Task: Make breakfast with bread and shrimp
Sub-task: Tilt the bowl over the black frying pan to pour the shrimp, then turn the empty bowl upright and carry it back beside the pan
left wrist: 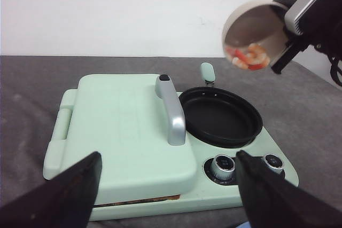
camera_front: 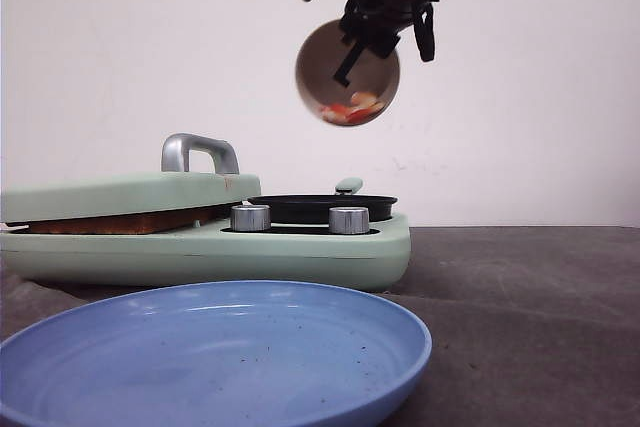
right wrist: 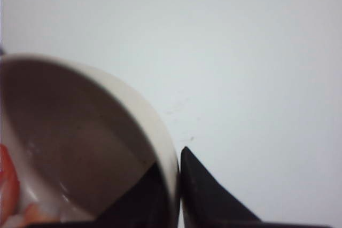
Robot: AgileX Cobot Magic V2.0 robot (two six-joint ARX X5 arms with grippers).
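My right gripper is shut on the rim of a white bowl, held tilted on its side high above the black round pan. Orange-and-white shrimp lie at the bowl's lower edge; they also show in the left wrist view. The bread shows only as a brown crust edge under the closed lid of the mint-green breakfast maker. My left gripper is open and empty, hovering in front of the maker. In the right wrist view the fingers pinch the bowl's wall.
A large blue plate sits in front of the maker. Two silver knobs are on the maker's front right. A silver handle runs along the lid. A small mint pan handle points to the back wall.
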